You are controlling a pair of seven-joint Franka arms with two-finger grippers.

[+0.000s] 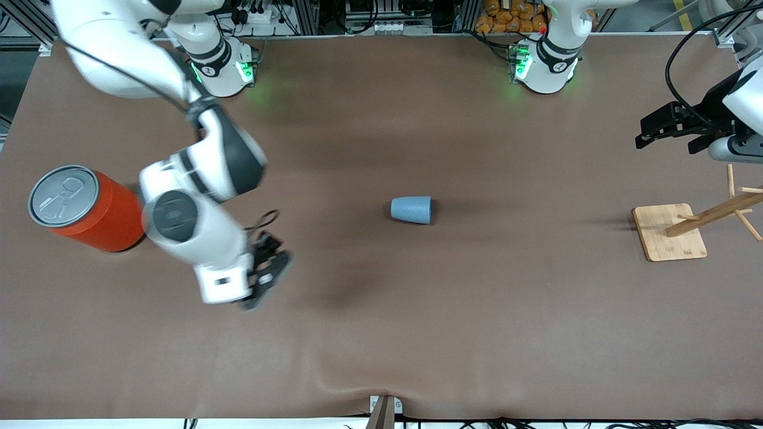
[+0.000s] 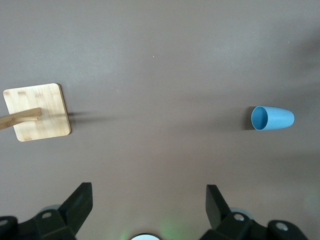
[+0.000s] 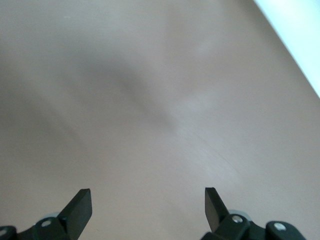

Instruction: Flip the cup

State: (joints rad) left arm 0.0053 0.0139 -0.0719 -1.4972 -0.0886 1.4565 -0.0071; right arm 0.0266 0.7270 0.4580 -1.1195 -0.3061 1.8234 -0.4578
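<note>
The small light-blue cup (image 1: 411, 210) lies on its side in the middle of the brown table, its mouth toward the left arm's end. In the left wrist view the cup (image 2: 272, 118) shows its darker blue inside. My right gripper (image 1: 269, 277) is open and empty, in the air over bare table between the orange can and the cup; its wrist view shows only bare table between the fingers (image 3: 146, 196). My left gripper (image 1: 647, 134) is open and empty, up in the air at the left arm's end of the table, well apart from the cup (image 2: 148, 195).
A large orange-red can (image 1: 89, 208) with a grey pull-tab lid stands at the right arm's end, beside the right arm. A wooden peg stand on a square base (image 1: 667, 232) stands at the left arm's end, below the left gripper; it also shows in the left wrist view (image 2: 40, 112).
</note>
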